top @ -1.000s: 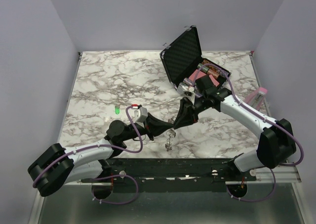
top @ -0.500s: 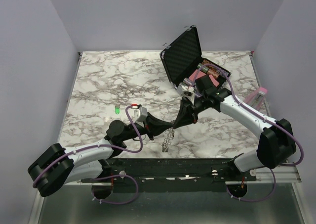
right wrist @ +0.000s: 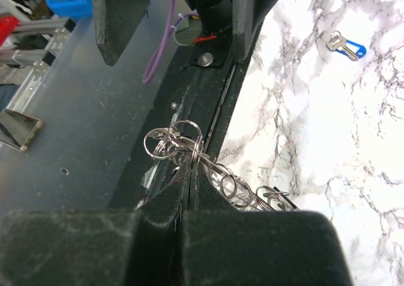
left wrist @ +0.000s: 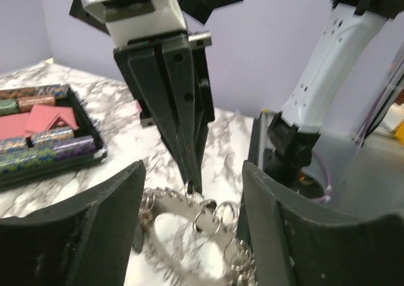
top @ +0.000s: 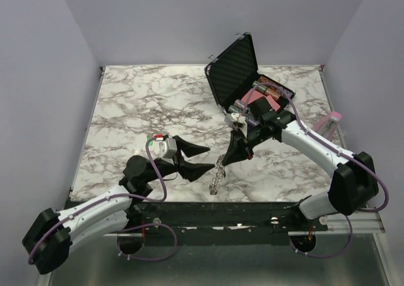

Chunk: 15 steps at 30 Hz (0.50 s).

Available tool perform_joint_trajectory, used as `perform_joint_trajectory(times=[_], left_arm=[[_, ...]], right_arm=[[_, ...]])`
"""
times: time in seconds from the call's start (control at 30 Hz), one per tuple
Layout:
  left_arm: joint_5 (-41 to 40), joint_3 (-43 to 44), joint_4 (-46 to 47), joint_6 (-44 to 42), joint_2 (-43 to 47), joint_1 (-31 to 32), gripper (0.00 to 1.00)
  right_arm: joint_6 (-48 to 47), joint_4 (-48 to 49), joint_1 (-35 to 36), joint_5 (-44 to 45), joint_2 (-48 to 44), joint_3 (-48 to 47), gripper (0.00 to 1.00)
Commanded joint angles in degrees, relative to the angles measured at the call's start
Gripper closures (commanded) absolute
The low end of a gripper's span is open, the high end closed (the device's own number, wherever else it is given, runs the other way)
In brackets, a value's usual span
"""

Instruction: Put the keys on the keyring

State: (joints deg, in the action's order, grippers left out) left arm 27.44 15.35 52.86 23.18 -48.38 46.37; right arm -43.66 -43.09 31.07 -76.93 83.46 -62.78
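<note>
The keyring (top: 216,177) is a silver chain of small rings. It hangs from my right gripper (top: 222,162) just above the table's near edge. In the right wrist view that gripper (right wrist: 190,166) is shut on the keyring (right wrist: 173,141) at a cluster of rings. My left gripper (top: 208,157) is open just left of it, with nothing held. In the left wrist view its fingers (left wrist: 88,229) stand either side of the keyring (left wrist: 208,226) without touching it. The keys can be made out on the marble in the right wrist view.
An open black case (top: 233,65) stands at the back right, its tray (left wrist: 44,131) holding coloured blocks. The small blue-and-silver keys lie on the marble. A pink object (top: 333,118) sits at the right edge. The near table edge is close below the chain.
My left gripper has opened, let go of the keyring and drawn back to the left. The right gripper has shut on the keyring, which now hangs from it alone.
</note>
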Motion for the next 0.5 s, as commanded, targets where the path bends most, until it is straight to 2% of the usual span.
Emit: perform_joint_trajectory(times=[0.0,0.1,0.2,0.33,0.47], left_arm=[[2.09,5.19,-26.26,-10.68,7.41,-1.1,0.24],[2.0,11.08,-41.48,-16.4,7.95,-1.19,0.2],[2.52,15.57,-49.94,-19.65,5.76,-1.19,0.16],[5.16,19.35,-51.37,-21.51,1.02,-1.19,0.15],[8.67,24.18,-52.77,-22.74,-5.13,-1.19,0.26]], right_arm=[[-7.31,-7.35,0.31,3.88,-0.49,-3.57,1.0],[-11.26,-11.3,0.4,6.17,0.21,-5.15,1.0],[-12.85,-12.98,0.4,7.4,0.47,-5.86,1.0],[-12.94,-13.25,0.48,7.67,0.82,-5.95,1.0],[-12.94,-13.42,0.48,7.76,1.09,-5.86,1.0]])
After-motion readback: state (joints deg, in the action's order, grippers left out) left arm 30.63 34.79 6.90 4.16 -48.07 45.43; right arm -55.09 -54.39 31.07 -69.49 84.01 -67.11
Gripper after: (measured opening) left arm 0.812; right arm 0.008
